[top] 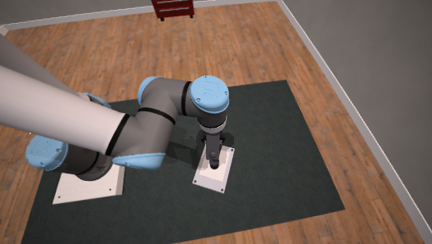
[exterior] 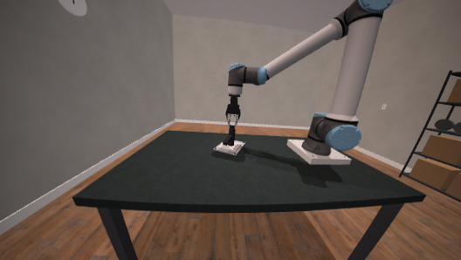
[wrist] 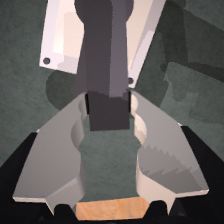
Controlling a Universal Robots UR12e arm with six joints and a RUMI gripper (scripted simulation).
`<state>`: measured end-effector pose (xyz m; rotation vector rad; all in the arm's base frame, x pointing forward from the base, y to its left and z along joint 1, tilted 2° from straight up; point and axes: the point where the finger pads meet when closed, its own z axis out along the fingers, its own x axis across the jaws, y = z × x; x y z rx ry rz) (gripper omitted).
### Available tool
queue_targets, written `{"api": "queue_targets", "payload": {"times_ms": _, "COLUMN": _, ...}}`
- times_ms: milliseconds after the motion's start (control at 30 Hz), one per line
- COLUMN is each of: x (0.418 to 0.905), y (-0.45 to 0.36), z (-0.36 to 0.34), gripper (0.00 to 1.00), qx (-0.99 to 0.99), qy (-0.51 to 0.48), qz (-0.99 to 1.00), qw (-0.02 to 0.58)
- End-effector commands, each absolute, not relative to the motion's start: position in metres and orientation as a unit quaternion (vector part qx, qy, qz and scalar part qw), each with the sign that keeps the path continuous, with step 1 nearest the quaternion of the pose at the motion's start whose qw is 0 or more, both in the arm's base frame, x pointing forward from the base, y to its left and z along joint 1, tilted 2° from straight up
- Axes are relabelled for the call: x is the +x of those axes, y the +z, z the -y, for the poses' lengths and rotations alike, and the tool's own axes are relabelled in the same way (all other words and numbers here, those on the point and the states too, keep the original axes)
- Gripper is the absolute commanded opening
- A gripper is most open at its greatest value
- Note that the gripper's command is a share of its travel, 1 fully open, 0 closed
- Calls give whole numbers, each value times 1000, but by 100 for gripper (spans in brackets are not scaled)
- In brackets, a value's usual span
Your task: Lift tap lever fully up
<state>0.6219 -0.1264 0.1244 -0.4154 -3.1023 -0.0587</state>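
Note:
The tap is a dark body with a dark lever [wrist: 106,95] on a white base plate [top: 214,169], standing on the black table top. In the exterior view the lever [exterior: 231,131] rises steeply from the base plate [exterior: 229,147]. My gripper [wrist: 108,93] points straight down over the tap and is shut on the free end of the lever, which sits between the two pale fingers. The gripper also shows in the top view [top: 213,155] and in the exterior view [exterior: 232,119]. The tap body under the lever is mostly hidden by my wrist.
The arm's own white mounting plate [top: 89,186] stands on the table to the left of the tap. A red cabinet [top: 173,8] stands at the far wall. A shelf with boxes [exterior: 441,140] stands on the floor beside the table.

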Motion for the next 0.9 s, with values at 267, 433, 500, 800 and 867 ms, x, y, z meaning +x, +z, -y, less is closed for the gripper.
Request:
{"api": "queue_targets", "payload": {"times_ms": 267, "x": 622, "y": 125, "z": 127, "gripper": 0, "qx": -133, "qy": -18, "qz": 991, "qw": 5}}
{"api": "queue_targets", "payload": {"times_ms": 433, "x": 622, "y": 128, "z": 128, "gripper": 0, "qx": -133, "qy": -18, "qz": 991, "qw": 5}}
{"api": "queue_targets", "payload": {"times_ms": 500, "x": 622, "y": 128, "z": 128, "gripper": 0, "qx": -133, "qy": -18, "qz": 991, "qw": 5}}
{"api": "queue_targets", "payload": {"times_ms": 800, "x": 622, "y": 128, "z": 128, "gripper": 0, "qx": -133, "qy": -18, "qz": 991, "qw": 5}}
{"api": "queue_targets", "payload": {"times_ms": 867, "x": 622, "y": 128, "z": 128, "gripper": 0, "qx": -133, "qy": -18, "qz": 991, "qw": 5}}
